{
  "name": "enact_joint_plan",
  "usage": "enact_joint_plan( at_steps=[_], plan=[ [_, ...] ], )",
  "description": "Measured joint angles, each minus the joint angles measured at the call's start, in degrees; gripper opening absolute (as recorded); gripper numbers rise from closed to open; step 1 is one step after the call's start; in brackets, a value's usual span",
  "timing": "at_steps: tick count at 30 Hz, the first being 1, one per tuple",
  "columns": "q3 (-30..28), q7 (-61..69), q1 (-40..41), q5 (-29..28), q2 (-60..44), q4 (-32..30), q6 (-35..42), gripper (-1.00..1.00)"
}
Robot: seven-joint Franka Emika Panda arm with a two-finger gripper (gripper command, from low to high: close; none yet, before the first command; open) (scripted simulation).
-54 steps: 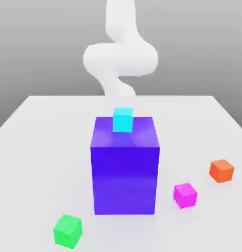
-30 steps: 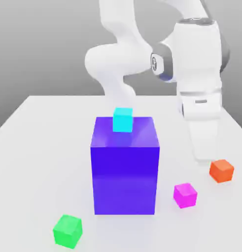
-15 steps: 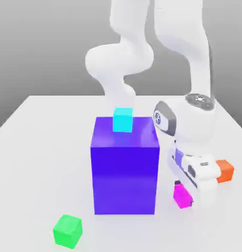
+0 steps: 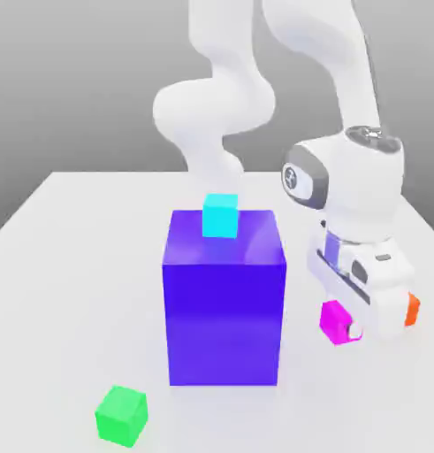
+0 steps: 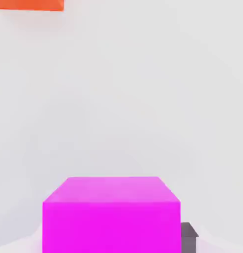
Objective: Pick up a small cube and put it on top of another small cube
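Observation:
The small magenta-pink cube (image 4: pixel 331 318) hangs a little above the white table, to the exterior view's right of the big purple-blue block (image 4: pixel 224 305). My gripper (image 4: pixel 341 326) is shut on it, and the white hand covers part of its far side. In the hand view the same cube (image 5: pixel 111 215) sits large between the jaws, with one dark fingertip (image 5: pixel 188 236) showing at its side. A small cyan cube (image 4: pixel 220 215) rests on top of the big block.
An orange cube (image 4: pixel 412 310) lies on the table (image 4: pixel 79 265) just behind the hand, mostly hidden by it, and its edge (image 5: pixel 29 5) shows in the hand view. A green cube (image 4: pixel 121 413) lies near the front, at the exterior view's left.
The arm came down at the magenta cube, the jaws closed on it, and hand and cube have since risen off the table. The other cubes have not moved.

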State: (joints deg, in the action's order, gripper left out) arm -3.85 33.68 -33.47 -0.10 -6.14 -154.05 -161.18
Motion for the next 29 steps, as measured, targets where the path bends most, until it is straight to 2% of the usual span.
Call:
enact_joint_plan(
  at_steps=[7, 10, 15, 20, 22, 25, 26, 29],
  plan=[
    [-5.1, -3.4, 4.9, 2.4, -4.2, 11.1, 6.0, -1.0],
    [-9.6, -8.0, 8.0, 4.0, -5.1, 14.3, 8.6, -1.0],
    [-17.6, -18.3, 13.4, 5.6, -4.2, 15.0, 11.4, -1.0],
    [-24.8, -28.9, 17.8, 6.8, -1.5, 11.9, 12.3, -1.0],
    [-24.6, -28.2, 18.9, 9.8, -3.7, 11.6, 10.4, -1.0],
    [-21.1, -24.2, 21.8, 15.9, -9.3, 11.9, 5.8, -1.0],
    [-19.9, -23.1, 22.8, 17.5, -10.9, 12.1, 4.5, 1.0],
    [-19.9, -23.1, 22.8, 17.5, -10.9, 12.1, 4.5, 1.0]
  ],
)
